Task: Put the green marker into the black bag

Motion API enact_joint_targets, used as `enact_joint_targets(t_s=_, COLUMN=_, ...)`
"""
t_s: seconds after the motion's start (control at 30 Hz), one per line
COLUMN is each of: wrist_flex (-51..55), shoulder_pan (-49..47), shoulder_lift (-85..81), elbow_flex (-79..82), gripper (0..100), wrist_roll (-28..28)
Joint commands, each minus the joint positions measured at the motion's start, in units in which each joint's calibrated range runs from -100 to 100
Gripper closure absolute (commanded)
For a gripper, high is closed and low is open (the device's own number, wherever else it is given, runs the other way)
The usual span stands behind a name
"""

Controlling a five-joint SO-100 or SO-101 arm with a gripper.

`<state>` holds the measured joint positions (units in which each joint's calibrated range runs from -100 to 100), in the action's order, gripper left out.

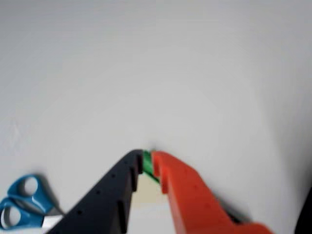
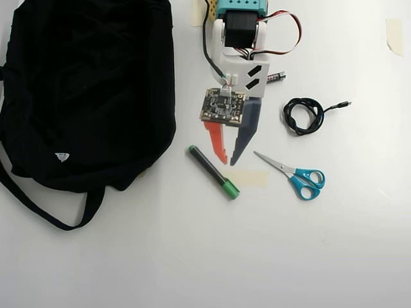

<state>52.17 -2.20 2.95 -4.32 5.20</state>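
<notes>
I see the white desk (image 2: 192,256) from overhead, with the bag (image 2: 83,90) taking up its upper left; its strap (image 2: 45,205) loops out below it and a small white logo (image 2: 61,156) shows near its lower edge. The arm (image 2: 239,45) reaches down from the top centre, a bare circuit board (image 2: 222,106) riding on its wrist. Its fingers (image 2: 228,160) point toward the bottom of the overhead view, one orange (image 2: 217,141) and one dark (image 2: 244,131), parted by a narrow gap.

The marker (image 2: 213,171) lies on the desk just beside the orange tip, slanted, its green cap (image 2: 230,189) at lower right and small green end at upper left, apart from the bag. In the wrist view a sliver of green (image 1: 147,165) sits between the two tips (image 1: 147,162), but they are not gripping it, only hanging over it.

A strip of tan tape (image 2: 247,178) lies on the desk just right of the cap. Blue-handled scissors (image 2: 298,176) lie to the right of that, blades toward the fingers. A coiled black cable (image 2: 305,115) sits above the scissors, and a small battery (image 2: 276,77) pokes out beside the arm.
</notes>
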Motion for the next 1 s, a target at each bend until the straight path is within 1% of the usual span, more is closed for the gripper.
enact_joint_targets(t_s=0.0, wrist_flex=2.5, shoulder_pan=-0.1, shoulder_lift=-3.6, elbow_flex=-0.4, gripper=97, wrist_roll=0.2)
enact_joint_targets(t_s=0.47, wrist_flex=12.8, shoulder_pan=-0.3, shoulder_lift=-3.6, elbow_flex=-0.5, gripper=97, wrist_roll=0.3)
enact_joint_targets(t_s=0.97, wrist_flex=17.9, shoulder_pan=-0.3, shoulder_lift=-3.6, elbow_flex=-1.3, gripper=97, wrist_roll=0.3)
